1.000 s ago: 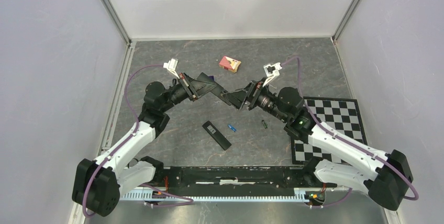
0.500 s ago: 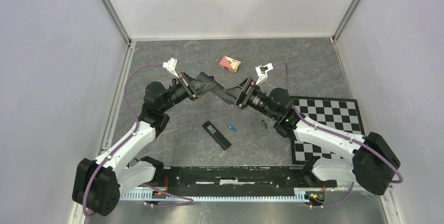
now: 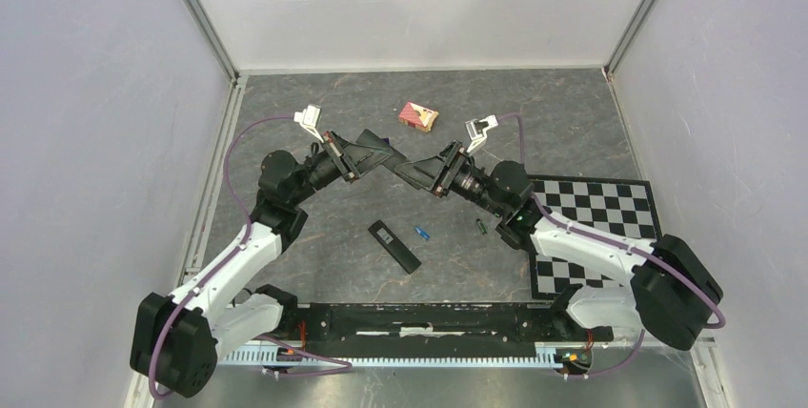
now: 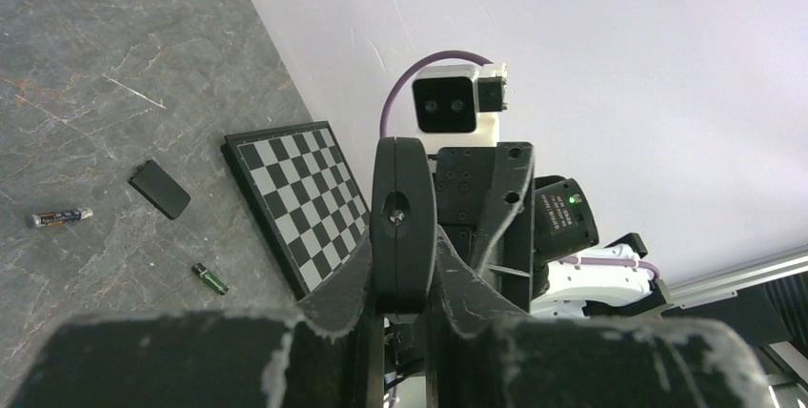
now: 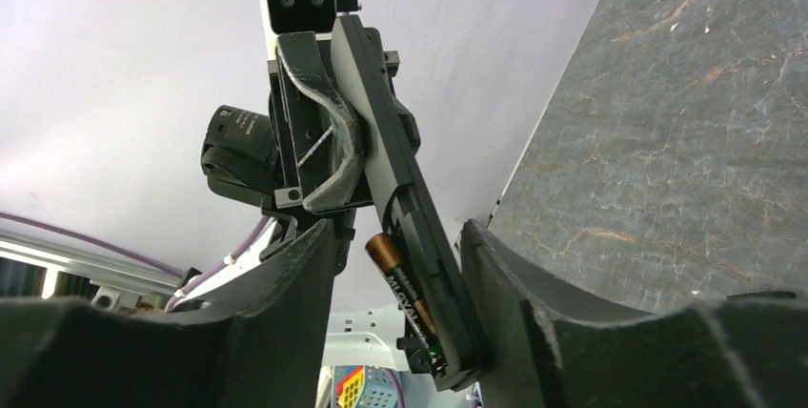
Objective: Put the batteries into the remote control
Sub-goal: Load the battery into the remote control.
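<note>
Currently we see the remote control up in the air, not on the surface. The left gripper is clenched on its far part, and its near end sits between the fingers of the right gripper, which is spread w/ a visible gap on one side, i.e. not clamping. The battery bay is uncovered and one copper-top cell lies in it; we can't tell if it's fully seated. The blue battery and green battery lie on the surface, well apart from the remote and near a long black bar that may be the back cover (can't tell). Main risk, as we judge it: w/ no cover on and the remote tilted, any jolt or roll could tip the copper-top cell out of the bay. Second: if the right gripper closes off-centre, a finger could land on the cell instead of the remote's edges and lever it out, or twist the remote vs. the left gripper's hold. Third: if the left gripper lets go before the right has a firm hold, the remote drops. Also the two wrists are v. close, so a small overshoot means a knock.
</note>
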